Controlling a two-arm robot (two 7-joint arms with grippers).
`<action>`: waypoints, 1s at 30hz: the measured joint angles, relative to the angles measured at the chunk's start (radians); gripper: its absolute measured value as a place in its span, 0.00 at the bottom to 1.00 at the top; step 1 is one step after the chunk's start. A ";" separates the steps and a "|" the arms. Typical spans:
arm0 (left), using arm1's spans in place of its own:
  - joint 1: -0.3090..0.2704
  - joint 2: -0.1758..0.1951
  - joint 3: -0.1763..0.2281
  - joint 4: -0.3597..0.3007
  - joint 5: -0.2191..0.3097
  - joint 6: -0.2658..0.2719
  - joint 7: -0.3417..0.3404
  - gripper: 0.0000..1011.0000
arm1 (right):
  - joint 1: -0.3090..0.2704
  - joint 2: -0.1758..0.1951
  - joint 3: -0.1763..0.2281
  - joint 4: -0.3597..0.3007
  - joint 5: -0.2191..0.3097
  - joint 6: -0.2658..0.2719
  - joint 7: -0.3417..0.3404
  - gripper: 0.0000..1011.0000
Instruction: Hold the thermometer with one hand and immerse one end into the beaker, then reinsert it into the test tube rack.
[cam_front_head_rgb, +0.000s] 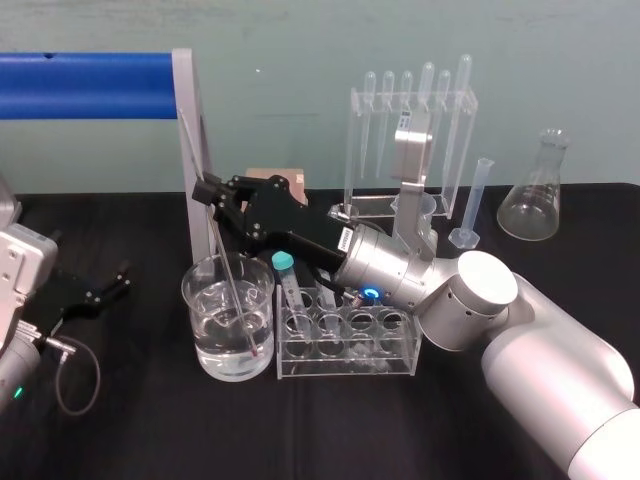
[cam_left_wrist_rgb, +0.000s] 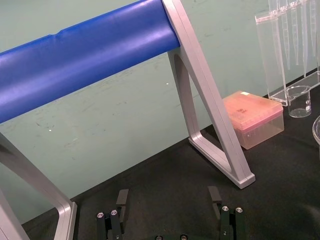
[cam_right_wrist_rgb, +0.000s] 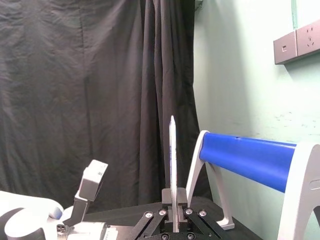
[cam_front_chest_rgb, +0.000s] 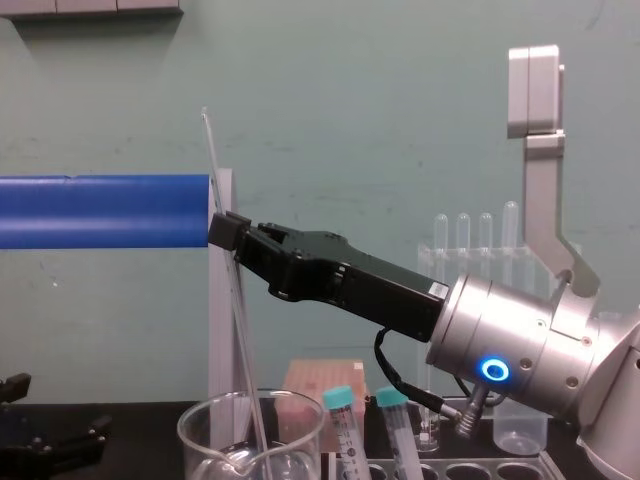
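Note:
The thermometer (cam_front_head_rgb: 222, 240), a long thin glass rod, leans steeply with its lower end down in the water of the wide glass beaker (cam_front_head_rgb: 200, 300). My right gripper (cam_front_head_rgb: 205, 190) is shut on the rod's upper part, above the beaker; from the chest it shows as thermometer (cam_front_chest_rgb: 232, 300), gripper (cam_front_chest_rgb: 222, 228) and beaker rim (cam_front_chest_rgb: 200, 425). In the right wrist view the rod (cam_right_wrist_rgb: 173, 160) rises straight up from the closed gripper (cam_right_wrist_rgb: 174, 202). The test tube rack (cam_front_head_rgb: 400, 350) stands right beside the beaker. My left gripper (cam_front_head_rgb: 110, 280) rests open at the table's left, also seen as left gripper (cam_left_wrist_rgb: 168, 192).
A blue bar on a grey frame (cam_front_head_rgb: 90, 85) crosses behind the beaker. At the back stand a pipette stand (cam_front_head_rgb: 410, 150), a graduated cylinder (cam_front_head_rgb: 475, 205), a conical flask (cam_front_head_rgb: 535, 195) and a pink box (cam_left_wrist_rgb: 255, 117). A teal-capped tube (cam_front_head_rgb: 285, 275) sits in the rack.

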 joint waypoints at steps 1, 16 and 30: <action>0.000 0.000 0.000 0.000 0.000 0.000 0.000 1.00 | 0.000 0.000 0.000 0.000 0.000 0.000 0.000 0.05; 0.000 0.000 0.000 0.000 0.000 0.000 0.000 1.00 | 0.000 -0.003 0.003 0.004 0.001 0.001 0.006 0.05; 0.000 0.000 0.000 0.000 0.000 0.000 0.000 1.00 | -0.003 -0.001 0.002 0.002 0.001 0.004 0.008 0.05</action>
